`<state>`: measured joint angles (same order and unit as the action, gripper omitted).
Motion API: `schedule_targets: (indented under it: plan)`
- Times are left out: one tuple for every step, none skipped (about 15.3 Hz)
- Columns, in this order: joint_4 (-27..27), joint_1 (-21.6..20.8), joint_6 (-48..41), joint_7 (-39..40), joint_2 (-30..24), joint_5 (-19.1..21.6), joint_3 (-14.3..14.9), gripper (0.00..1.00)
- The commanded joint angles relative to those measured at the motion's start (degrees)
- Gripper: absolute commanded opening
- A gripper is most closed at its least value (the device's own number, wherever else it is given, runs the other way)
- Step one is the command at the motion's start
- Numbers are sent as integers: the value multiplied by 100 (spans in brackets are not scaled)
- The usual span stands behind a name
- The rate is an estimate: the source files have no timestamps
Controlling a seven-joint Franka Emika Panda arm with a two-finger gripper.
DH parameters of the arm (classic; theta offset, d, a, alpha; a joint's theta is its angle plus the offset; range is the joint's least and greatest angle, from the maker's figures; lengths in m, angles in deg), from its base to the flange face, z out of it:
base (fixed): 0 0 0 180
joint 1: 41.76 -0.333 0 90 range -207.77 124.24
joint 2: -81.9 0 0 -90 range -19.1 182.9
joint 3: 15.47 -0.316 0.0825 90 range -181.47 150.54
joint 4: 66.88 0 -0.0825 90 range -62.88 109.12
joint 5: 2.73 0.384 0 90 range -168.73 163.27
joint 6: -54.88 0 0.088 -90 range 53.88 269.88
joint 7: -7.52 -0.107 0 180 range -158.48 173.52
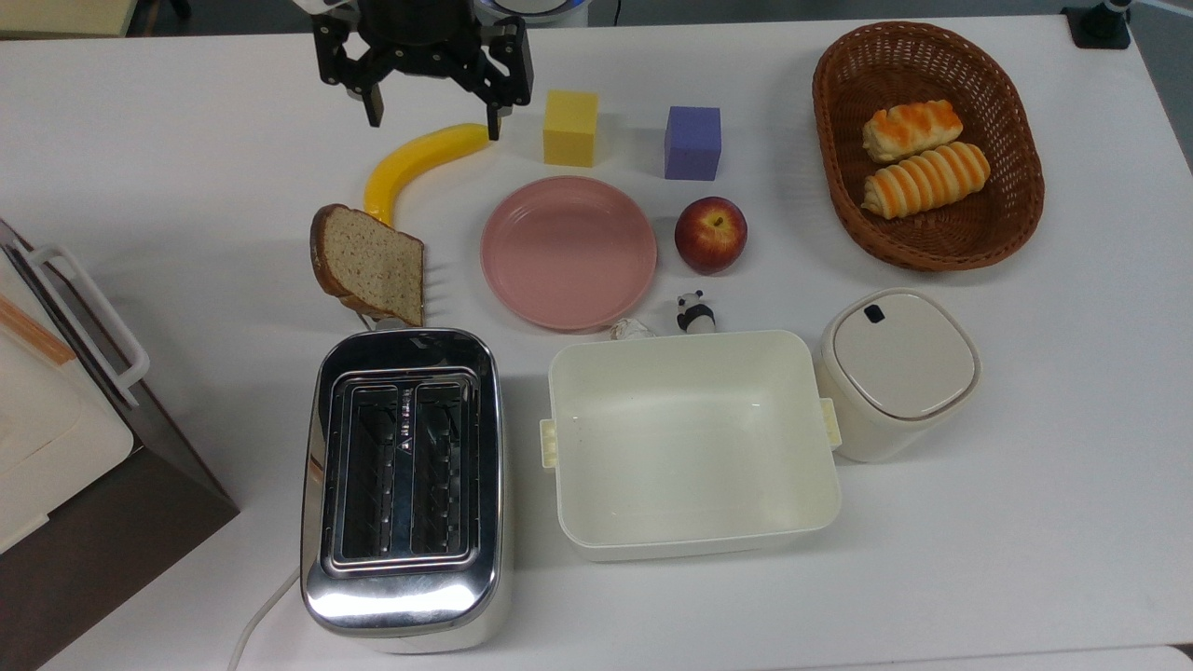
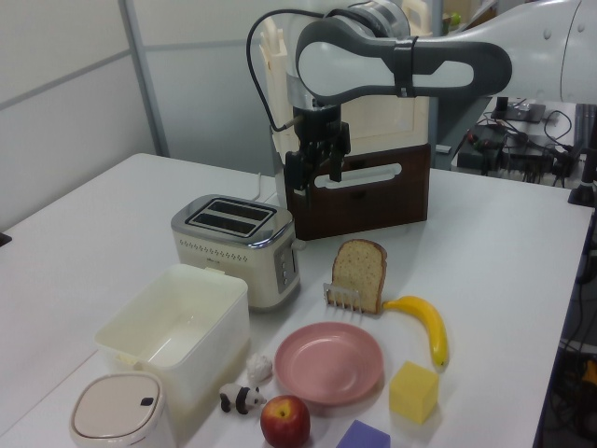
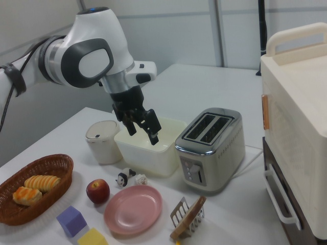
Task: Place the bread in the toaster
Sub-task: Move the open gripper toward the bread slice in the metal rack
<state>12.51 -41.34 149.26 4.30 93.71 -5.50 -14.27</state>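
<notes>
Leaning upright in a small rack, the bread (image 1: 369,265) sits at twelve o'clock from the toaster (image 1: 404,485) in the top view, seemingly just clear of it. Up at one o'clock from the slice, the gripper (image 1: 432,114) hangs wide open and empty above the banana (image 1: 415,166).

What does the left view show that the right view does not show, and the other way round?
Left view alone: the banana, lying beside the bread, and the speckled face of the slice standing upright in its rack.

Right view alone: the basket with two rolls, and the toaster's end with its controls.

Both: the open end effector raised above the table and holding nothing, the toaster, the bread, the pink plate, the apple, the tub and the panda.
</notes>
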Motion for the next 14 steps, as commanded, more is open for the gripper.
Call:
schedule_targets:
  plan:
    - [156,-103,-314,512,-127,249,-14,100]
    - [156,-104,-324,516,-127,250,-14,100]
    - [156,-104,-333,507,-127,250,-14,100]
    - [156,-104,-342,507,-127,250,-14,100]
    - [156,-104,-342,507,-127,259,-14,100]
    - [156,-104,-342,507,-127,259,-14,100]
    - [156,-95,-342,498,-127,259,-14,100]
    - [156,-104,-342,498,-127,259,-14,100]
    - [156,-104,-342,498,-127,259,-14,100]
    - [156,-95,-342,498,-127,267,-14,100]
    - [156,-86,-342,498,-127,302,-14,100]
    - [156,-69,-342,515,-127,346,-14,100]
    - [165,-60,-333,524,-127,355,-6,100]
    - [165,-60,-333,638,-127,355,21,100]
